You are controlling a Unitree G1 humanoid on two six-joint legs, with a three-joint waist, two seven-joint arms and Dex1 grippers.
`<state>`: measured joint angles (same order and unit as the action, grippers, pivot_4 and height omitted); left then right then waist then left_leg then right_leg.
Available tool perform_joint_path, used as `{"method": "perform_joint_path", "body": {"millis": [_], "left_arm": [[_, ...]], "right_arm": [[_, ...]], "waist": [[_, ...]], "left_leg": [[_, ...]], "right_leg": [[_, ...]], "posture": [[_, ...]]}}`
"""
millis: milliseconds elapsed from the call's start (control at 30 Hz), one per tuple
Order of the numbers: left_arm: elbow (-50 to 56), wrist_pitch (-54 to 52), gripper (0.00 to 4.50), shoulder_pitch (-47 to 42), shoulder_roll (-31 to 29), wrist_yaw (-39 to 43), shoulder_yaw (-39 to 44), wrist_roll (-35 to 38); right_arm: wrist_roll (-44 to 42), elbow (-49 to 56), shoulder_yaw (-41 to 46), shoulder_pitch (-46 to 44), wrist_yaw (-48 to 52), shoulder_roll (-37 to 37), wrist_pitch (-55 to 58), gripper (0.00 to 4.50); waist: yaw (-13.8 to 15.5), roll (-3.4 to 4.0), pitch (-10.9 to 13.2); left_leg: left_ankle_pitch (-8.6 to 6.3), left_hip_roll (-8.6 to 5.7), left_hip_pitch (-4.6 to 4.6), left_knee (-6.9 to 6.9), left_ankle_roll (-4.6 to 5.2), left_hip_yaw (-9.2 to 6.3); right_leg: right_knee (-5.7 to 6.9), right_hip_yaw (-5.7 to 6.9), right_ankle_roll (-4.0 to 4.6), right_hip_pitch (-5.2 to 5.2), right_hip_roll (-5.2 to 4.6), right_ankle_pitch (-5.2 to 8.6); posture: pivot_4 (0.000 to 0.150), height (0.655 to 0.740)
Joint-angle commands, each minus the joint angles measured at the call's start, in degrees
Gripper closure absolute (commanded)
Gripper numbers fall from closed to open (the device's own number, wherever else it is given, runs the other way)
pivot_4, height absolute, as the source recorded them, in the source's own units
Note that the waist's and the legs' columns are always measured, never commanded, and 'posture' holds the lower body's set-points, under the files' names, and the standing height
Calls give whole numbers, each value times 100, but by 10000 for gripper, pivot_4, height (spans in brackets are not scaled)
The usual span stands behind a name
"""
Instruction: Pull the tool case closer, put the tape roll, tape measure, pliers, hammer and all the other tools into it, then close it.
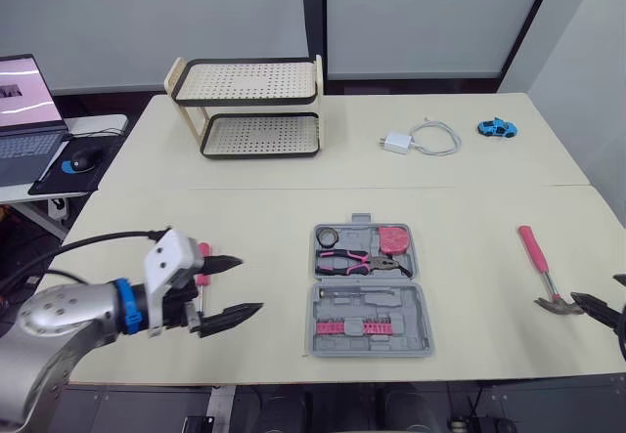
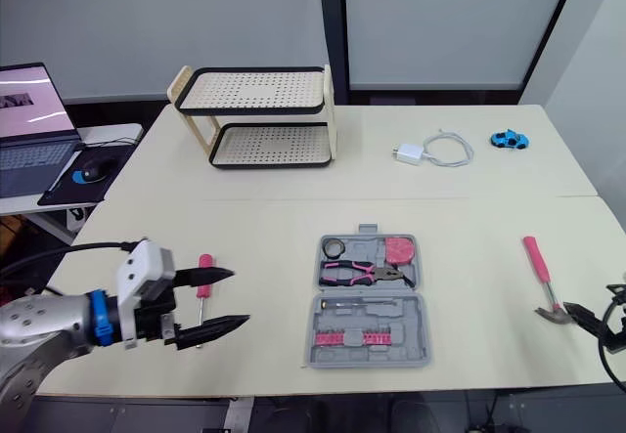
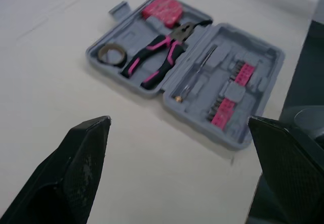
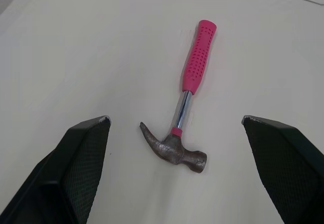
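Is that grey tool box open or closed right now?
Open. The tool case lies flat with both halves spread, showing the pliers in one half and pink bits in the other.

Open tool case [image 1: 372,348] mid-table; screwdriver [image 2: 204,261] to its left, hammer [image 1: 541,269] to its right, rack [image 1: 245,83] behind

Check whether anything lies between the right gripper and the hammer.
Nothing visible does. The right gripper, jaws wide open, faces the hammer directly, with only the table surface between them.
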<state>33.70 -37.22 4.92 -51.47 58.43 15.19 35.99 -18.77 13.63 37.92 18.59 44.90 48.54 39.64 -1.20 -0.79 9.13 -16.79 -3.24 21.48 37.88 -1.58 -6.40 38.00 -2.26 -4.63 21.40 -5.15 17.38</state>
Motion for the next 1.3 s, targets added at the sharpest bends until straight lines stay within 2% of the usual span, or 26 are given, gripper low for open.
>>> {"method": "perform_joint_path", "body": {"millis": [33, 233, 600, 800, 900, 1267, 1300], "left_arm": [[79, 256, 0, -523, 63, 199, -367, 137], [-52, 530, 0, -1232, 229, 584, -1068, 115], [-255, 1140, 0, -1309, 558, 866, -1599, -73], [-381, 1268, 0, -1378, 627, 854, -1743, -169], [-378, 1269, 0, -1400, 650, 817, -1772, -185], [-412, 1210, 0, -1554, 694, 719, -1847, -250], [-417, 1209, 0, -1561, 687, 718, -1844, -251]], "right_arm": [[256, 97, -342, -316, -572, -25, 274, 368], [498, -639, -1025, -1126, -1128, -97, 552, 368], [681, -2394, -1768, -2106, -1159, -283, -409, 368], [712, -3067, -1878, -2478, -1294, -374, -408, 368], [596, -3193, -1850, -2536, -1226, -435, -373, 5972], [567, -3285, -1872, -2477, -1108, -459, -510, 43629], [524, -3141, -1853, -2421, -1062, -455, -503, 44031]], "waist": [[-4, 0, 0], [-29, 2, 0], [-43, 5, 0], [-47, 7, 1], [-48, 7, 1], [-45, 7, 0], [-44, 6, 0]], "left_leg": [[0, 0, 2, 1, 0, 2], [0, 0, -2, 3, 1, 5], [0, 2, -5, 4, 2, 7], [0, 2, -6, 6, 2, 8], [0, 2, -6, 6, 2, 7], [0, 1, -8, 9, 2, 6], [0, 1, -8, 9, 2, 5]], "right_leg": [[-1, -1, 0, 2, 0, 0], [4, -3, -1, 0, 4, -1], [6, -5, -1, 0, 7, -1], [9, -6, -2, 0, 7, -1], [8, -5, -2, 0, 7, -1], [9, -5, -3, -3, 8, -2], [9, -5, -3, -3, 8, -2]], "posture": [[1500, 7400], [1500, 7400], [1500, 7400], [1500, 7400], [1500, 7400], [1500, 7400], [1500, 7400]]}}
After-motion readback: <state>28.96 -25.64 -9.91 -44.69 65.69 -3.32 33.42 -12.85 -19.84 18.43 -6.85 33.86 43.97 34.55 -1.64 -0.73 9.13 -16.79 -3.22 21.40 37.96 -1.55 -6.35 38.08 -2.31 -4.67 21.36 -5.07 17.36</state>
